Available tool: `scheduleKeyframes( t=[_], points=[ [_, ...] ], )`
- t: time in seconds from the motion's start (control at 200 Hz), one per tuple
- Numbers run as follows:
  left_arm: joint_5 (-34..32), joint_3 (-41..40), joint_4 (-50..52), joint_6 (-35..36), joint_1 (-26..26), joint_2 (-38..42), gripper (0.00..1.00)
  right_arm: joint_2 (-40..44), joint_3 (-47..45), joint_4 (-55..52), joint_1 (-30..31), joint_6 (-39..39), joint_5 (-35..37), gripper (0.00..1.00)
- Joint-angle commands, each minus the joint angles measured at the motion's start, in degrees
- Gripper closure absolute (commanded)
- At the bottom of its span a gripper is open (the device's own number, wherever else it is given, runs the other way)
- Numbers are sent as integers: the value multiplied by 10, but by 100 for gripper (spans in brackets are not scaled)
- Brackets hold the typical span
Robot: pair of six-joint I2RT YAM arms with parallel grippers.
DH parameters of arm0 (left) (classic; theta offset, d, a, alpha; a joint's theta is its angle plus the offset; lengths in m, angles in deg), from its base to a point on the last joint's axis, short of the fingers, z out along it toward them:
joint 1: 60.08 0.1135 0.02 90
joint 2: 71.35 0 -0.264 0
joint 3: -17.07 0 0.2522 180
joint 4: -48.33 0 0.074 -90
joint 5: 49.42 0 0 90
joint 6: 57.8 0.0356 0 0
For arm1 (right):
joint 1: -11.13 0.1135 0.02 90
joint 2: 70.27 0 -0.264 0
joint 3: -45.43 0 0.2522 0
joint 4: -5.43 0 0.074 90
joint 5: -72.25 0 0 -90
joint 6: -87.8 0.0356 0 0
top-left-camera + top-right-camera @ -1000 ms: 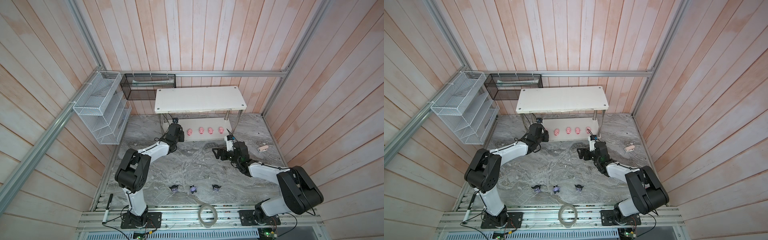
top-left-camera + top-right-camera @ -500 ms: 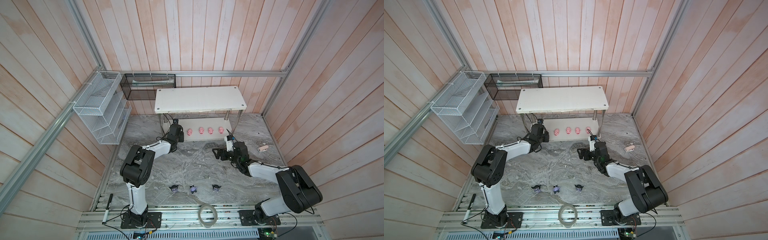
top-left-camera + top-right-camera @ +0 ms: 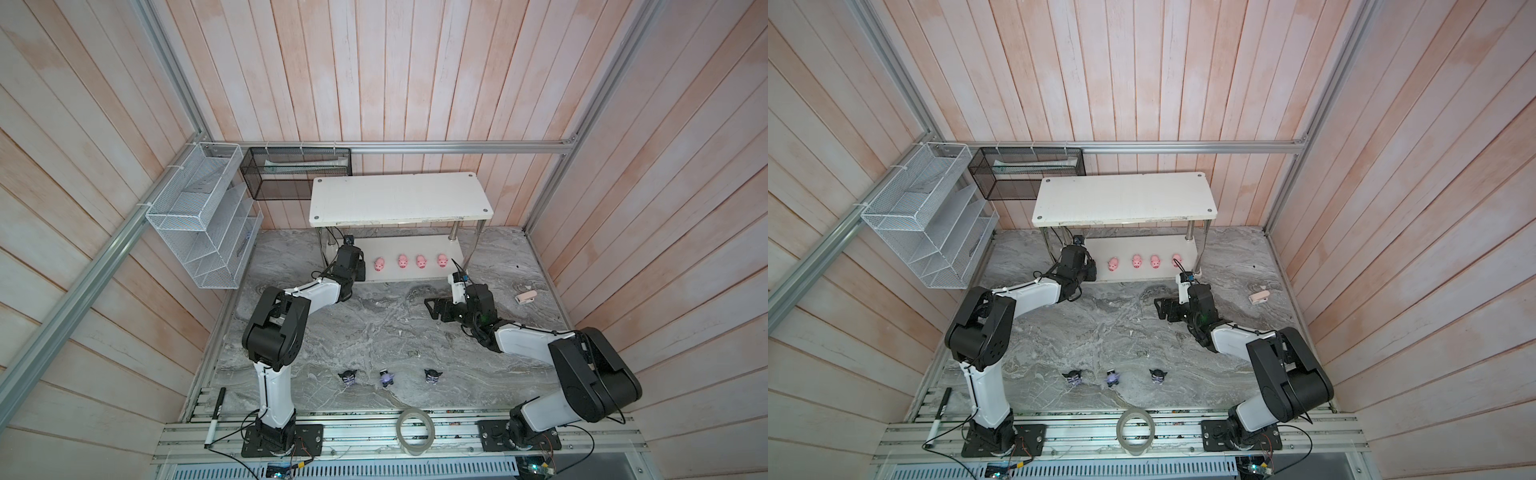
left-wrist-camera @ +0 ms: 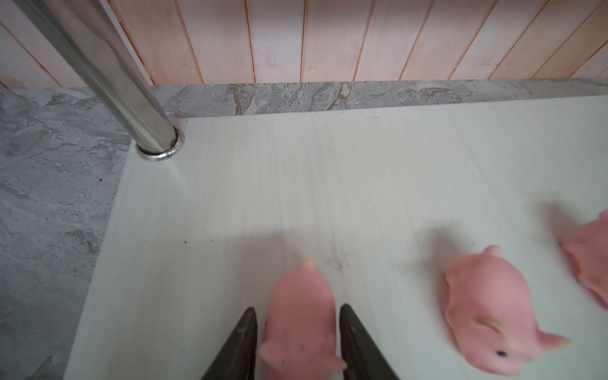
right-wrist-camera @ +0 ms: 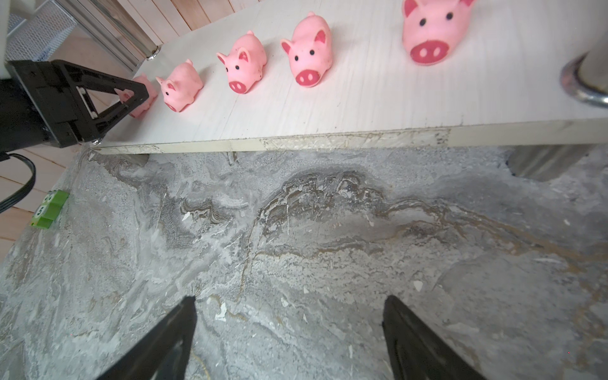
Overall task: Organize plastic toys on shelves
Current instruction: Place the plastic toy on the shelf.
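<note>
The shelves [image 3: 399, 199] stand at the back. Their lower board [image 4: 329, 181] carries a row of several pink pigs [image 3: 402, 262]. My left gripper [image 4: 297, 307] is at that board's left end, straddling the end pig [image 4: 301, 322], which stands on the board. Its jaws are slightly parted, with a thin gap on one side. From above, the gripper [image 3: 360, 271] hides this pig. My right gripper [image 5: 289, 299] hangs open and empty over the marble in front of the shelves [image 3: 433, 308]. Three black-purple figurines [image 3: 348, 377] [image 3: 386, 377] [image 3: 432, 375] stand in a row near the front edge.
A white wire rack [image 3: 203, 216] and a black mesh basket [image 3: 295, 174] hang at the back left. A chrome leg [image 4: 131, 98] rises beside the left gripper. A green toy [image 5: 49, 209], a pinkish clip [image 3: 525, 297], a tape roll [image 3: 414, 428] and a pen [image 3: 216, 411] lie around.
The left arm's elbow has swung slightly toward the shelves, while its gripper stayed at the lower board's left end. The right arm has not moved.
</note>
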Motion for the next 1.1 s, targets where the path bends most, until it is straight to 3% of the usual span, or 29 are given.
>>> scheduleKeyframes(
  t=[0.0, 0.475, 0.82, 0.95, 1.095],
  points=[
    [-2, 15, -2, 2, 2, -7, 53, -9, 14, 9, -3, 1, -3, 11],
    [11, -8, 3, -4, -18, 76, 22, -16, 28, 4, -3, 5, -14, 11],
    [-17, -63, 27, -10, -72, 143, 18, 6, 18, -8, -4, 1, -26, 11],
    [-33, -94, 34, -21, -94, 178, 18, 41, 4, -33, -3, -5, -34, 2],
    [-48, -135, 44, -36, -116, 227, 18, 110, -23, -81, 5, -10, -42, 2]
  ],
)
